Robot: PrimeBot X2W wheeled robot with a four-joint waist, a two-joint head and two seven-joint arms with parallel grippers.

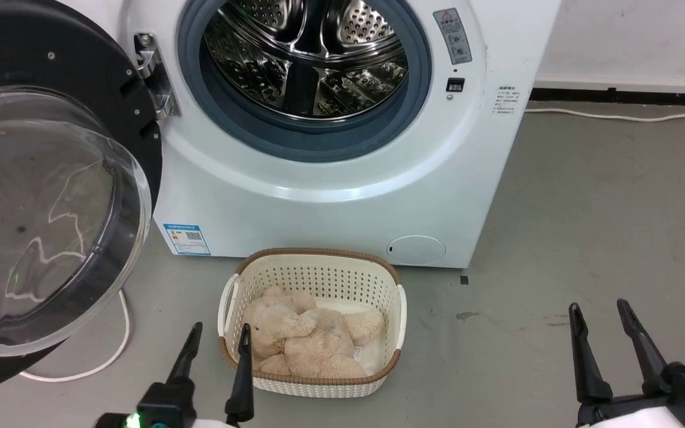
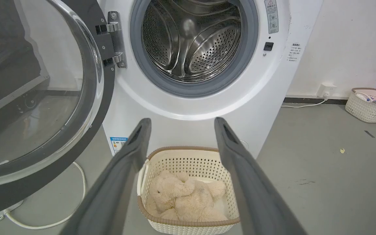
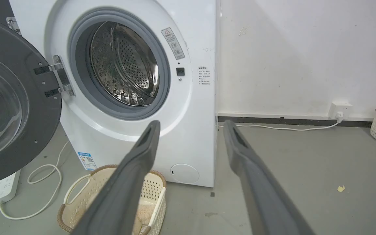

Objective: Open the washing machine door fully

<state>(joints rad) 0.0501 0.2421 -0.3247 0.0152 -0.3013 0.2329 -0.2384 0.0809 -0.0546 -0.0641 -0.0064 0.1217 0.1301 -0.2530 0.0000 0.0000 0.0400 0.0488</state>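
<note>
Door first: the washing machine door (image 1: 51, 196) hangs from the hinge (image 1: 155, 77) at the left of the washing machine (image 1: 330, 196), swung wide and clear of the drum (image 1: 307, 53). The left gripper (image 1: 221, 327), low before the machine, is the nearer one, and the door lies up and to its left. Its fingers stand apart, holding nothing. The right gripper (image 1: 599, 304), off the machine's right corner, is likewise spread and empty.

Machine: the washing machine (image 1: 342, 196) stands straight ahead of you, with the wall behind it.
Door: the washing machine door (image 1: 51, 208) stands swung out to the machine's left.
Basket: the basket (image 1: 313, 270) sits on the floor just before the machine, with a plush toy (image 1: 307, 339) in it.
Your grippers: the left gripper (image 1: 221, 327) is at the basket's near left corner and the right gripper (image 1: 599, 304) well to its right.
</note>
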